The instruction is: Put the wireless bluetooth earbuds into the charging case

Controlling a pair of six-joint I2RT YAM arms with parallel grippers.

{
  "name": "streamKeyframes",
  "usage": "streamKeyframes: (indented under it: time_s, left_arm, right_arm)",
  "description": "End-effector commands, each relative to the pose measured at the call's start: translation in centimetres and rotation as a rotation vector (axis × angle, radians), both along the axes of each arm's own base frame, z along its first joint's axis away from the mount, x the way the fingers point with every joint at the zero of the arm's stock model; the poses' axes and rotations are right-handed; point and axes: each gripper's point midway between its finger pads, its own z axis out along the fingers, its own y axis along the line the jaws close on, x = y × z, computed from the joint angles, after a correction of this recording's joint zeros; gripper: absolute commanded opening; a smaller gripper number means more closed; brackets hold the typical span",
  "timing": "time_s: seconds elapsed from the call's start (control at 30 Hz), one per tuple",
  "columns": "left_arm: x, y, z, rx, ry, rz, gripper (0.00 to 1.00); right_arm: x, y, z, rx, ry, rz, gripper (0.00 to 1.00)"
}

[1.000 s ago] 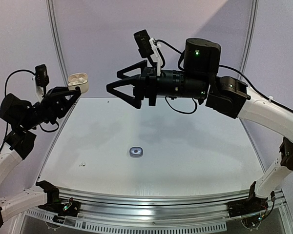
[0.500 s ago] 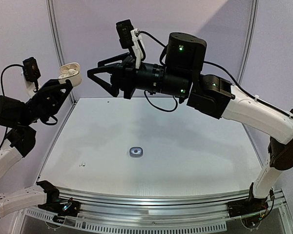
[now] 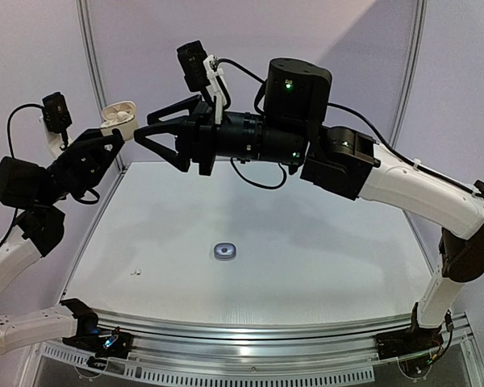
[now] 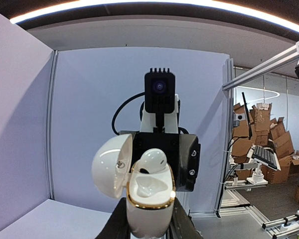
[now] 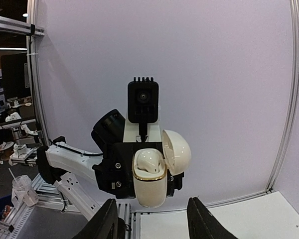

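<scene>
My left gripper (image 4: 148, 226) is clamped narrow on the lower body of the white charging case (image 4: 148, 209). It holds the case upright in the air with the lid (image 4: 108, 167) swung open. One white earbud (image 4: 153, 161) sits in the well that shows uppermost to the left wrist camera, and it looks proud of the rim rather than fully seated (hard to be sure from here). The other well (image 4: 150, 187) is bare.

My right gripper (image 5: 152, 200) faces the case head-on, just short of it, its fingers parted with nothing visible between them. Well below both grippers, on the table (image 3: 323, 242), lie a small dark grey piece (image 3: 224, 251) and a white speck (image 3: 134, 271), possibly another earbud.

What worries me is that any push from the right fingers lands on a case pinched only low down. It could tip in the left grip, or the perched earbud could pop out and drop to the table. A finger clipping the lid could snap it shut on the earbud.
</scene>
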Motion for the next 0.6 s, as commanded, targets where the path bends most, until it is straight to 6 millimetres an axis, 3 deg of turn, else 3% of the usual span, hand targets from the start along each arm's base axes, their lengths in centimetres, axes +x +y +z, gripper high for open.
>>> streamKeyframes:
  time_s: [0.0, 0.57]
  left_arm:
    - [-0.55, -0.09, 0.44, -0.012, -0.021, -0.015, 0.00]
    - [-0.72, -0.11, 0.55, -0.018, -0.030, -0.011, 0.00]
  right_arm:
    - [0.36, 1.09, -0.24, 0.003, -0.001, -0.014, 0.46]
    - [-0.17, 1.90, 0.41, 0.045, 0.021, 0.039, 0.30]
